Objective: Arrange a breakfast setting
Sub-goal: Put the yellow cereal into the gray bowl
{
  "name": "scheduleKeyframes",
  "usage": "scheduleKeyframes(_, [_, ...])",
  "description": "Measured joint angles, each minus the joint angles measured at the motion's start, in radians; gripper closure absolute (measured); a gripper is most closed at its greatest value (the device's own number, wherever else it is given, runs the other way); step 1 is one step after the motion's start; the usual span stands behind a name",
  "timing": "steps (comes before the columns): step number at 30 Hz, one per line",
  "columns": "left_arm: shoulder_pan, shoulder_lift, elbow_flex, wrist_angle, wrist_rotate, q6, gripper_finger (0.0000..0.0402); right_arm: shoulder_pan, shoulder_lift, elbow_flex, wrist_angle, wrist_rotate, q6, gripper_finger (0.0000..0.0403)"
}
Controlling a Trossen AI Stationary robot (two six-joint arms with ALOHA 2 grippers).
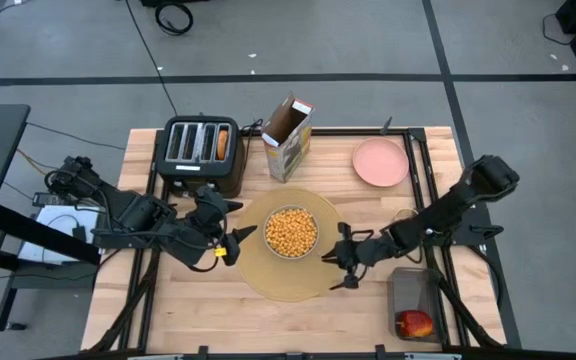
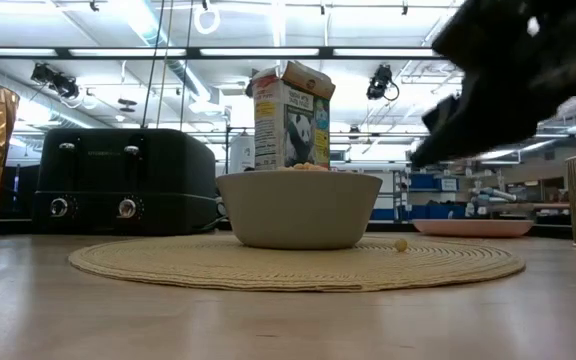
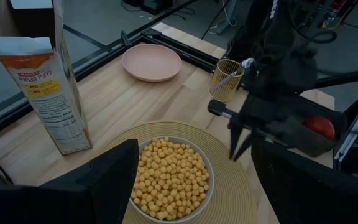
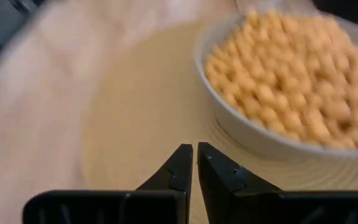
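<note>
At frame centre, the cereal-filled bowl [image 1: 292, 232] sits on the placemat [image 1: 268, 275]; left gripper [image 1: 230, 240] spread apart, right gripper [image 1: 334, 262] pinched together, empty.

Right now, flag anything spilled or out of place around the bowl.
One stray cereal ball lies on the placemat beside the bowl, on the side toward the pink plate. It looks spilled from the full bowl. The cereal box stands upright with its top open. Nothing else stands out.

Robotics lab or workshop: wooden table [image 1: 298, 320] on grey concrete floor [image 1: 68, 50], trailing cables [image 1: 173, 15], ceiling strip lights [image 2: 268, 52], shelving beyond [image 2: 448, 190].
</note>
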Motion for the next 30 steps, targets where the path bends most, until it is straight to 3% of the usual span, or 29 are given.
scheduleKeyframes(4, [0.000, 0.000, 0.000, 0.000, -0.004, -0.002, 0.0084, -0.033, 0.071, 0.000, 0.010, -0.011, 0.002, 0.0350])
scheduleKeyframes(9, [0.000, 0.000, 0.000, 0.001, -0.006, -0.011, 0.0084, -0.066, 0.183, 0.000, 0.090, -0.037, 0.002, 0.0291])
scheduleKeyframes(14, [-0.001, 0.000, 0.000, 0.001, -0.006, -0.020, 0.0084, -0.088, 0.201, 0.000, 0.108, -0.038, 0.009, 0.0258])
scheduleKeyframes(30, [-0.001, 0.000, 0.000, 0.001, -0.006, -0.016, 0.0084, -0.130, 0.264, 0.002, 0.151, -0.107, -0.011, 0.0292])
